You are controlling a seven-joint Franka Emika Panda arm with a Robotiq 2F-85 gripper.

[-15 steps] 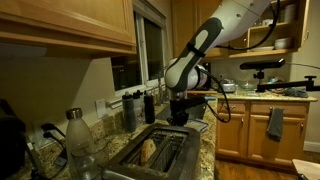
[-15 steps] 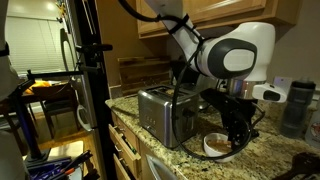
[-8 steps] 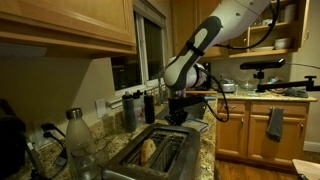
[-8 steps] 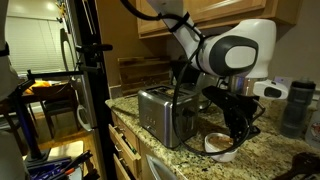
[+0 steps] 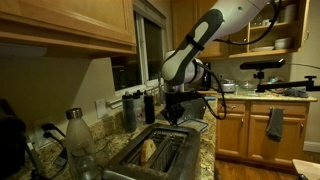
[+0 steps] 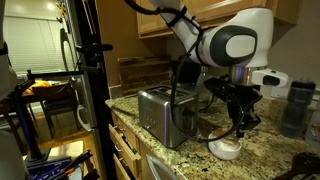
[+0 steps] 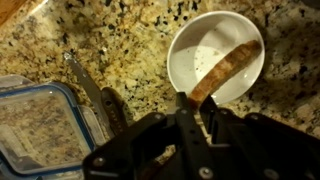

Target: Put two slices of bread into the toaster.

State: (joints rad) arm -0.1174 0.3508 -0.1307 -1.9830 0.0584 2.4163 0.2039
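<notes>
Speckled granite worktop (image 7: 110, 35), with wooden cabinets (image 5: 60, 22) overhead. Gripper (image 7: 196, 103) is clenched on one slice of bread (image 7: 226, 68), held over the white bowl (image 7: 190, 45). Toaster (image 6: 163, 113) stands by the worktop's front edge, with the bowl beside it. Second slice (image 5: 148, 150) sits in a toaster slot. Lidded container (image 7: 35, 125) lies near the bowl.

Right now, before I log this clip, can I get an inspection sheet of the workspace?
Surface: speckled granite counter, no spills seen.
Job's things: one slice of bread stands in a slot of the toaster; the second slice is held over a white bowl.
Clutter: lidded plastic box, metal utensil, bottles.
Grippers: the gripper is shut on the second slice.
Cables: a dark cable hangs near the toaster.
Surroundings: wooden cabinets, window.
</notes>
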